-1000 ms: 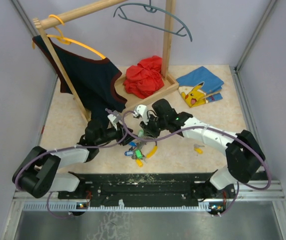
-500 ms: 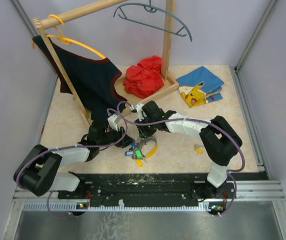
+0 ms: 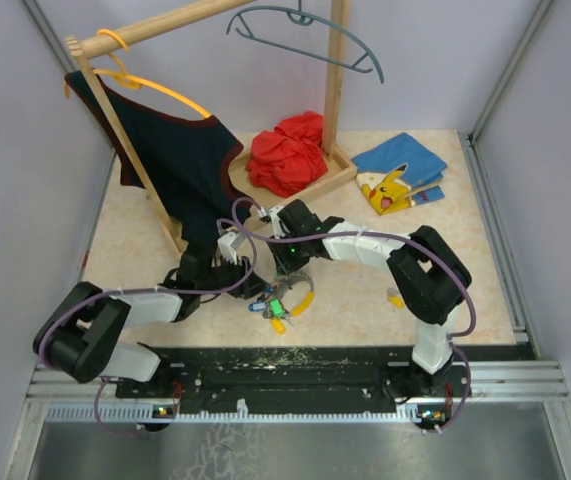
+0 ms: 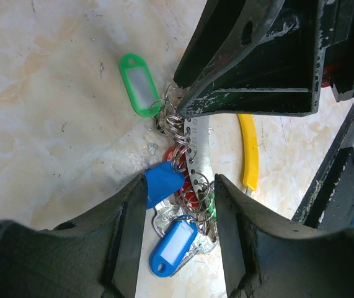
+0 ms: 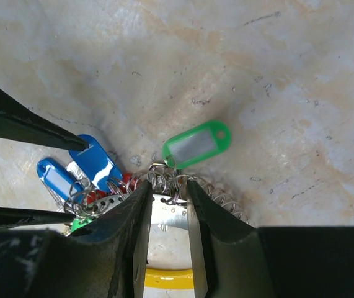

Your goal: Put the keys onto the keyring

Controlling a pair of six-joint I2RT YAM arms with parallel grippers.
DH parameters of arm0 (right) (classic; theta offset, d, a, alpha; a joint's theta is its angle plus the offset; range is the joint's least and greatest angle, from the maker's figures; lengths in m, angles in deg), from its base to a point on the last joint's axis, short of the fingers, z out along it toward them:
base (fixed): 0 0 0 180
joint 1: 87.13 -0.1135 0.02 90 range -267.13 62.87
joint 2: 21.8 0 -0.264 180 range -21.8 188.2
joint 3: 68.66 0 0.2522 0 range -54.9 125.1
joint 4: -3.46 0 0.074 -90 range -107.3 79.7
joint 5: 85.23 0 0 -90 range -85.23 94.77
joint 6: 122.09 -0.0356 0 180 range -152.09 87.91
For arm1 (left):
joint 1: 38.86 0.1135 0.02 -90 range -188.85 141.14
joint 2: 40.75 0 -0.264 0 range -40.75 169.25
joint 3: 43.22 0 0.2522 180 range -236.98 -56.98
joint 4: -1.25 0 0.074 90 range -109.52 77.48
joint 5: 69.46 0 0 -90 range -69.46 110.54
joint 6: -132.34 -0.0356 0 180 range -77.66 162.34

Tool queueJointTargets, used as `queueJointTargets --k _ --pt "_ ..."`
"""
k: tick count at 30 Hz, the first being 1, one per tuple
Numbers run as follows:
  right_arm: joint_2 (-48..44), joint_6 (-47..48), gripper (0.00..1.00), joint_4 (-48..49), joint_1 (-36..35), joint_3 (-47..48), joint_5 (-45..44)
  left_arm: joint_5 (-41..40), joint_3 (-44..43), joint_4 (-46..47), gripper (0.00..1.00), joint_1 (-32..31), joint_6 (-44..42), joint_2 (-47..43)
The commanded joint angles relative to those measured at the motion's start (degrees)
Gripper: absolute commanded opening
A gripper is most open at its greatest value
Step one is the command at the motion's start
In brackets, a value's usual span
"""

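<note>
The keys lie bunched on the table with blue, green and red tags, strung on small rings along the silvery keyring, next to its yellow curved piece. My left gripper is open and low, its fingers straddling the blue-tagged keys. My right gripper is narrowed onto the cluster of rings at the keyring's end, beside the green tag. In the top view the two grippers, left and right, meet over the bunch.
A small lone yellow piece lies to the right. A wooden rack with an orange hanger and dark garment stands at the back left. Red cloth and a blue Pikachu cloth lie at the back.
The right arm folded and swung its gripper left and down onto the key bunch. The left gripper moved down toward the bunch.
</note>
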Motion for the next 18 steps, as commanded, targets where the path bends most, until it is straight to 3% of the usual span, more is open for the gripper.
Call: queueJointTargets --k 1,11,17,18 --pt "1.08 -0.93 0.29 -1.14 -0.46 2.68 0.73 1.70 -0.75 1.60 0.52 0.19 0.17 1.00" --pt "2.48 -0.86 0.22 -2.26 -0.42 3.10 2.48 2.48 -0.77 2.29 0.52 0.23 0.59 1.68" --pt "1.45 -0.14 0.00 -2.50 -0.47 3.46 3.58 2.88 -0.68 2.93 0.51 0.17 1.02 1.79" --pt "0.96 0.19 0.00 -2.55 -0.47 3.49 3.76 2.98 -0.66 3.17 0.51 0.24 1.16 1.71"
